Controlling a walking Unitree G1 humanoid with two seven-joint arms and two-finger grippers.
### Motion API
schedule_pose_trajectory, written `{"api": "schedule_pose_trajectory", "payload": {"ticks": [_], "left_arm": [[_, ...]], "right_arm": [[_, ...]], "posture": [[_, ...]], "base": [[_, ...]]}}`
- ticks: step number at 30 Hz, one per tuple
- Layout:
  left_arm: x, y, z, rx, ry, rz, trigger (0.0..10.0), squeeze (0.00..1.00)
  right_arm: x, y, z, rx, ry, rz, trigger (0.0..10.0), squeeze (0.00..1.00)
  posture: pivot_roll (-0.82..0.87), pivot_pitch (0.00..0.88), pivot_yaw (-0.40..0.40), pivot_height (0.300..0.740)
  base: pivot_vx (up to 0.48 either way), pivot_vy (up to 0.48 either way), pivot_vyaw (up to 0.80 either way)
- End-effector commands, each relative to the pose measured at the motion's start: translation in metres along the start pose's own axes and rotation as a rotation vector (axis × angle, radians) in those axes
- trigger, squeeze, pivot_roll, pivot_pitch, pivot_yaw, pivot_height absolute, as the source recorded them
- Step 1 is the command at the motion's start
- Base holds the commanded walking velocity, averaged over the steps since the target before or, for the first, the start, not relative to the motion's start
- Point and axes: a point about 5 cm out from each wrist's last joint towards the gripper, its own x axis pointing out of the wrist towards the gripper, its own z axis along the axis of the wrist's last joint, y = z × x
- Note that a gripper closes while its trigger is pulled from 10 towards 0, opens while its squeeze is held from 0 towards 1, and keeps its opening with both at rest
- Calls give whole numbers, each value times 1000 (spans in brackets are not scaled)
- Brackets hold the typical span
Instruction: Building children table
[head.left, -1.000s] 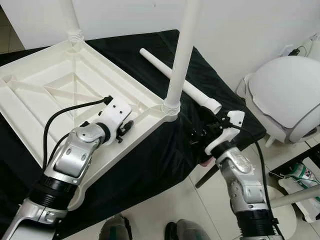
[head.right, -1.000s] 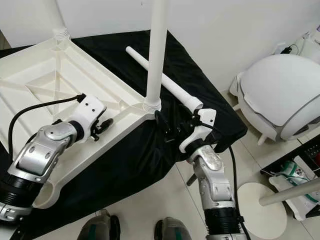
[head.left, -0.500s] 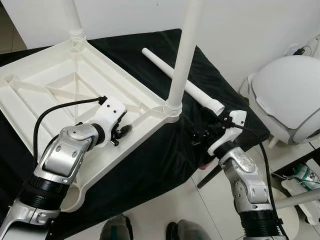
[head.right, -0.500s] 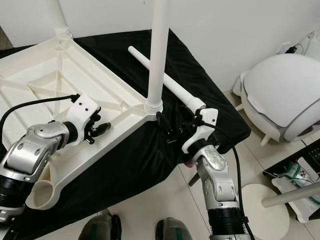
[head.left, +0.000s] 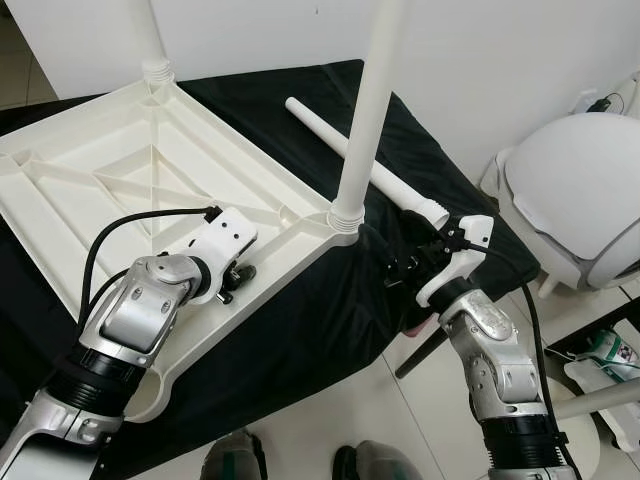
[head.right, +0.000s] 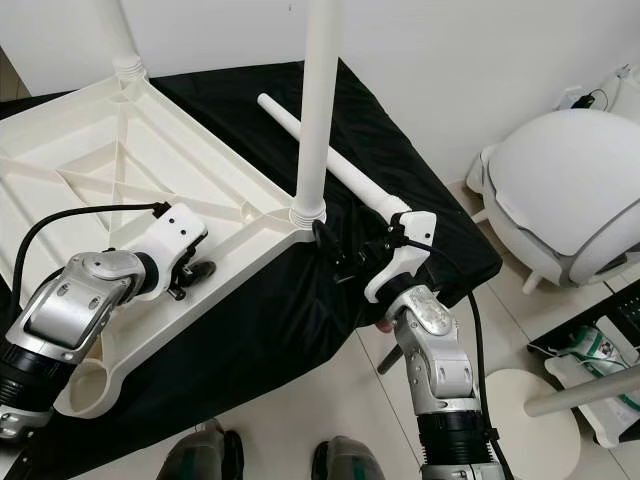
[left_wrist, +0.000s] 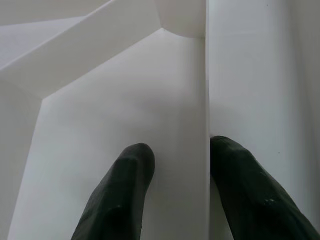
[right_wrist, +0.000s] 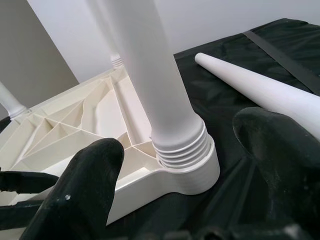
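Three legs are seen fitted in the upturned tabletop (head.left: 120, 170); beyond the open, empty right claw (head.right: 345, 262), one loose leg (head.left: 360, 165) remains. A rib is straddled by the open left claw (left_wrist: 177, 165).

Open black cloth (head.left: 300, 330) at lower centre, hemmed by upright white plastic leg (head.left: 365, 120) and loose white tapered leg (head.left: 365, 165) to upper right.

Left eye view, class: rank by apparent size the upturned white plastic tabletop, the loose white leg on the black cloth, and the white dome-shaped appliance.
1. Upturned white plastic tabletop
2. White dome-shaped appliance
3. Loose white leg on the black cloth
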Motion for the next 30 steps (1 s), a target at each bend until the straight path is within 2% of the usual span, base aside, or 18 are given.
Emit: {"api": "schedule_pose_trajectory", "payload": {"ticks": [1, 4, 5, 9, 11, 12, 13, 17, 19, 24, 26, 30], "left_arm": [[9, 3, -8, -51, 60, 48, 4745, 0], [12, 4, -4, -84, 45, 59, 4431, 0], [14, 6, 0, -113, 26, 79, 0, 0], [18, 10, 9, -180, -13, 117, 0, 0], [18, 10, 9, -180, -13, 117, 0, 0], [22, 10, 15, -243, -40, 166, 0, 0], [24, 9, 18, -263, -45, 182, 0, 0], [25, 8, 20, -278, -42, 192, 0, 0], [30, -3, 28, -299, -58, 177, 0, 0], [34, -8, 31, -344, -64, 193, 0, 0], [35, -7, 30, -350, -61, 207, 0, 0], [33, 3, 23, -406, -50, 310, 0, 0]], "right_arm": [[2, 1, 2, -9, -2, 2, 10000, 0], [2, 1, 2, -12, -2, 2, 10000, 0], [2, 2, 2, -15, -3, -1, 10000, 0], [2, 2, 2, -16, -4, -10, 10000, 0], [2, 2, 2, -16, -4, -10, 10000, 0], [3, 3, 1, -15, -6, -16, 10000, 0], [4, 4, 1, -13, -7, -18, 10000, 0], [4, 5, 1, -12, -8, -19, 10000, 0], [6, 6, 1, -8, -13, -24, 10000, 0], [7, 6, 2, -9, -18, -30, 10000, 0], [7, 6, 2, -10, -18, -31, 10000, 0], [7, 5, 2, -15, -19, -34, 10000, 0]], "posture": [[-52, 47, -1, 740], [-53, 47, 0, 740], [-55, 47, 3, 740], [-56, 48, 7, 740], [-56, 48, 7, 740], [-57, 47, 11, 740], [-57, 47, 11, 740], [-57, 47, 11, 740], [-57, 45, 12, 740], [-59, 45, 12, 740], [-60, 47, 14, 740], [-63, 47, 15, 740]], "base": [[0, 0, 0], [0, 0, 0], [0, 0, 0], [0, 0, 0], [0, 0, 0], [0, 0, 0], [0, 0, 0], [0, 0, 0], [0, 0, 0], [0, 0, 0], [0, 0, 0], [0, 0, 0]]}}
